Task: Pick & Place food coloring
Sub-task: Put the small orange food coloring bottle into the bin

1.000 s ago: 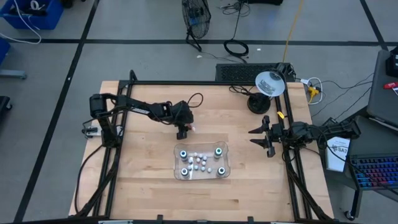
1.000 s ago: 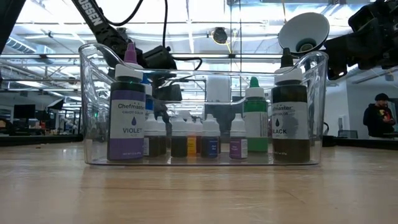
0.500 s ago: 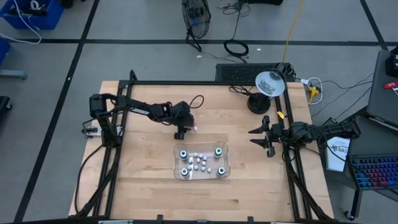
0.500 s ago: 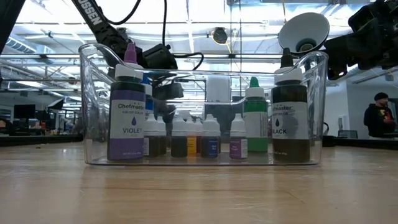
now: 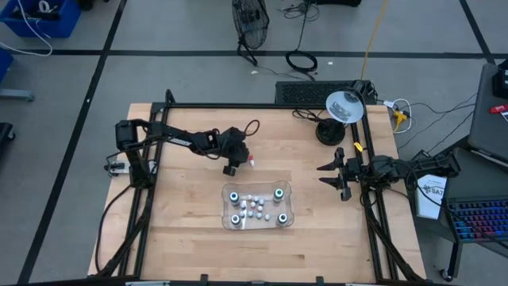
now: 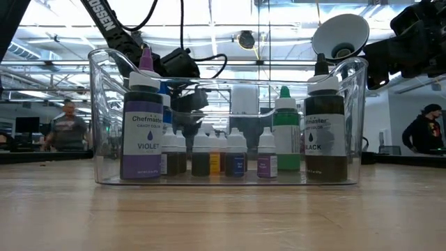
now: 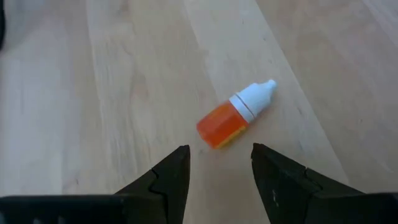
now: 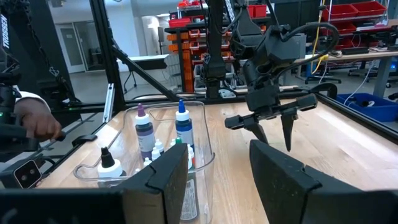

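Orange liquid fills the small bottle (image 7: 235, 116) that lies on its side on the bare wooden table (image 7: 112, 93) in the left wrist view. Its white dropper cap points away from the left gripper (image 7: 217, 171), whose two dark fingers stand apart with nothing between them; the bottle rests just beyond the fingertips, roughly in line with the gap and not touching either one.

We judge this bottle light, stiff and smooth, apt to roll on its round body. The best hold is probably across the orange body, close to the cap's collar, with the jaws set square to its long axis.

In the high view we see the left gripper (image 5: 232, 167) hanging over the table behind the clear tray (image 5: 226, 208), the small bottle (image 5: 252, 162) a reddish speck just beside it. The remaining food coloring (image 5: 255, 206) stands inside the tray. The right gripper (image 5: 332, 175) waits near the table's right edge, its fingers spread and empty.

In the low view the tray (image 6: 97, 111) fills the foreground: a violet bottle (image 6: 143, 132), a black bottle (image 6: 324, 132) and a green one (image 6: 286, 136) stand upright around a row of small bottles.

In the right wrist view the tray (image 8: 205, 155) sits just past the right gripper (image 8: 217, 171); the left arm hangs farther off.
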Tool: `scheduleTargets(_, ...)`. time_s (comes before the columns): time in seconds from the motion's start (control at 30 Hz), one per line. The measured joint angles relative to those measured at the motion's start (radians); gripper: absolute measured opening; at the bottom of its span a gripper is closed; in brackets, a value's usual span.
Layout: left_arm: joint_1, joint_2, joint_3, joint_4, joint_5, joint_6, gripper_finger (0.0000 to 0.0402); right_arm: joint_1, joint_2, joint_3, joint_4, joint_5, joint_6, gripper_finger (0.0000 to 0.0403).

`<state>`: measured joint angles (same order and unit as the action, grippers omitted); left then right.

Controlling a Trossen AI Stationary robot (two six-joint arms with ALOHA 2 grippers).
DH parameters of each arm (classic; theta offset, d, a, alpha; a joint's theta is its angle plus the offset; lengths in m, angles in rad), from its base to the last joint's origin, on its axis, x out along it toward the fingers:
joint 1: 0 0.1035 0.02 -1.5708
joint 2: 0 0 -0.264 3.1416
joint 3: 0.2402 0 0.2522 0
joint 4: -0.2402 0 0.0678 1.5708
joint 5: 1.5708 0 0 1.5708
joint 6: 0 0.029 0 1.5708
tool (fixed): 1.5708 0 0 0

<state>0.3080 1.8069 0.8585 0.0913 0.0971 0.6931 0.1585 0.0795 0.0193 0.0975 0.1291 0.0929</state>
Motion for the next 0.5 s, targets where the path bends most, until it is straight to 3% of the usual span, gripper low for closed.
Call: scheduleTargets(0.5,-0.001,0.000,0.002,0.070,0.057,-0.018,0.0175,0.000,0.000,0.000,0.000,0.000,0.000,0.0160)
